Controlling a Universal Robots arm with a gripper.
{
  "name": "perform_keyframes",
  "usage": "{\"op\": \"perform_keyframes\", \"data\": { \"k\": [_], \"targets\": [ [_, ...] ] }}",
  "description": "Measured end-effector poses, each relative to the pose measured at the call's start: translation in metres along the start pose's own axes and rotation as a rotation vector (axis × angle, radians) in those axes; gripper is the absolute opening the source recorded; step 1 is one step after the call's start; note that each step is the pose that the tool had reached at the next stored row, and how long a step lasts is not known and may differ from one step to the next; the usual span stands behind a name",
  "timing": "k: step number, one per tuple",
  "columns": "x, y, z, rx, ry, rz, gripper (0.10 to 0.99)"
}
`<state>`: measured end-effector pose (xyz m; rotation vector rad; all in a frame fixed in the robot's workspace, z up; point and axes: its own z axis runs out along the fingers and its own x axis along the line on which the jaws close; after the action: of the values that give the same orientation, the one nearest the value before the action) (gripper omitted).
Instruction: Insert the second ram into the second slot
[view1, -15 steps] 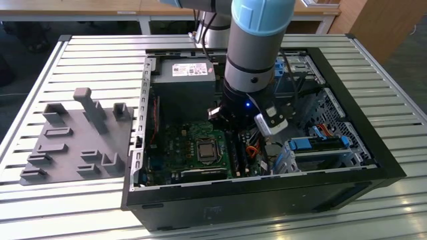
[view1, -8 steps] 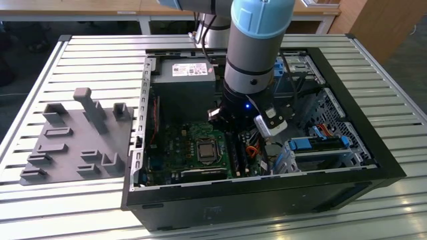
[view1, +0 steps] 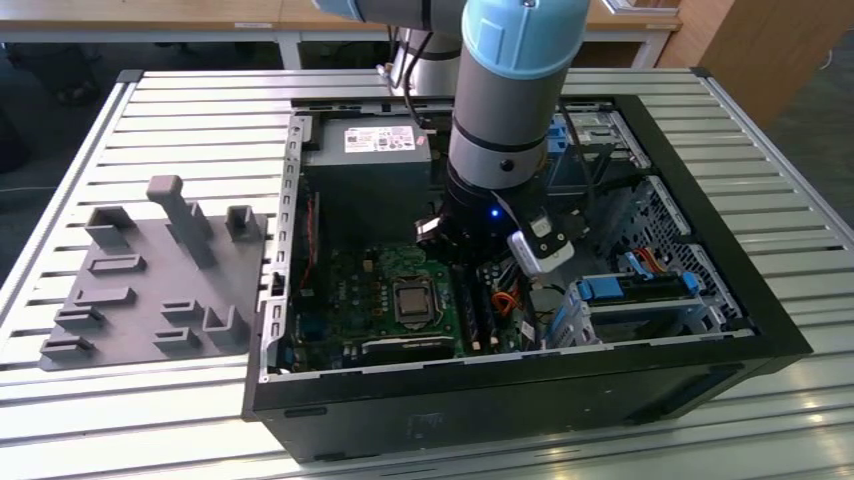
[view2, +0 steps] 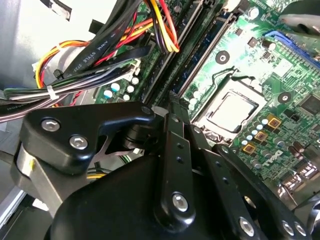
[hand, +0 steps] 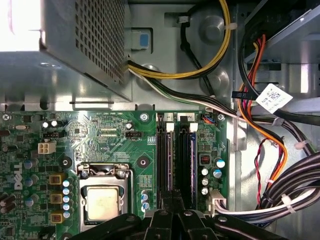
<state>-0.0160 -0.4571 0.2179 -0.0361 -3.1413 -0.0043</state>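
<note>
My gripper (hand: 173, 199) is down inside the open computer case (view1: 747, 330), over the bank of memory slots (hand: 176, 160) beside the processor socket (hand: 102, 202). Its two black fingers are pressed together, so it is shut with nothing visibly between them. The second ram (hand: 193, 165) appears as a thin blue stick standing edge-up in the slot bank, running away from the fingertips. In the second wrist view the fingertips (view2: 172, 102) sit at the near end of the slots (view2: 197, 50). I cannot tell whether they touch the stick. In the exterior view the gripper (view1: 465, 262) is low over the green motherboard.
A grey parts fixture (view1: 147, 270) lies on the slatted table at the exterior view's left. Bundles of black, yellow and orange cables (hand: 270, 150) hang close beside the slots. The power supply (view1: 374, 150) and drive cage (view1: 641, 290) crowd the case.
</note>
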Motion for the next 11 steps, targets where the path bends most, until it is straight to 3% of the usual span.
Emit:
{"op": "perform_keyframes", "data": {
  "k": [5,11],
  "targets": [
    [0.0,0.0,-0.0118,0.0,0.0001,0.0,0.106],
    [-0.0002,-0.0099,-0.0125,0.001,0.0002,0.0,0.106]
  ]
}}
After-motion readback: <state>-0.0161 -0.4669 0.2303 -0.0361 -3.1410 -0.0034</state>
